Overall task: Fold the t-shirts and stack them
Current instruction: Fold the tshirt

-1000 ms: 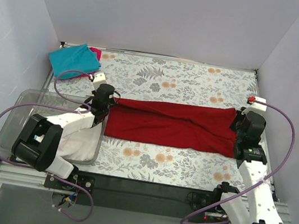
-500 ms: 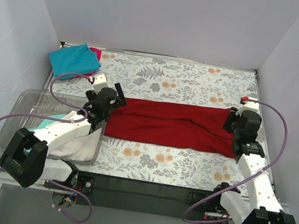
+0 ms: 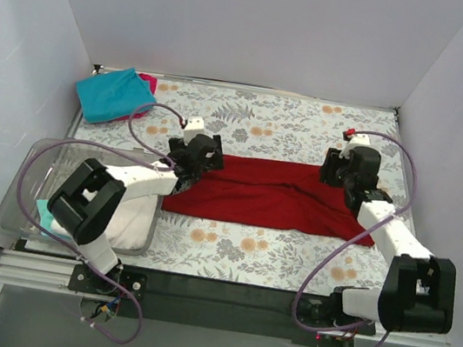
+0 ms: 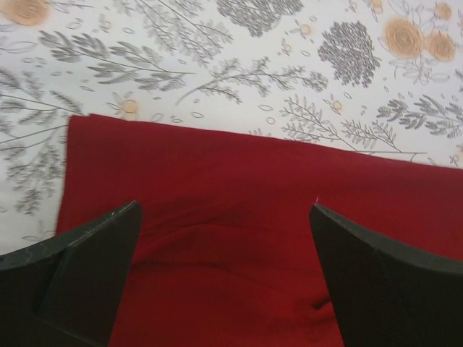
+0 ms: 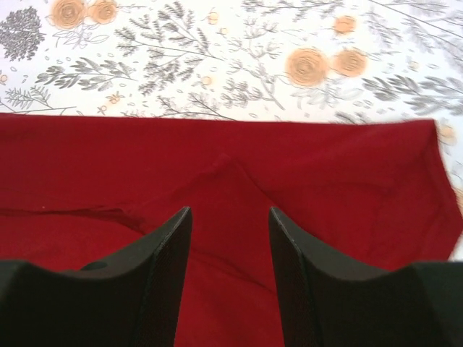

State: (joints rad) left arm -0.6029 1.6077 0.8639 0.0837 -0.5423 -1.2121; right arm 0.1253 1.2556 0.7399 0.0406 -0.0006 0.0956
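Note:
The dark red t-shirt (image 3: 268, 195) lies folded into a long band across the middle of the flowered table. My left gripper (image 3: 212, 151) hovers over its left end, jaws wide open and empty; the left wrist view shows red cloth (image 4: 231, 173) between the black fingers (image 4: 87, 267). My right gripper (image 3: 329, 169) is over the right end, jaws partly open with nothing in them, red cloth (image 5: 347, 166) beneath. A folded teal t-shirt (image 3: 114, 93) lies at the far left corner on a magenta-pink one (image 3: 147, 81). A white t-shirt (image 3: 123, 218) lies in the bin.
A clear plastic bin (image 3: 33, 173) stands at the near left, beside the left arm. White walls close in the table on three sides. Purple cables loop from both arms.
Both grippers, shut at the red shirt's ends a second ago, have opened and let go. Each has moved inward along the shirt's far edge. The shirt lies still.

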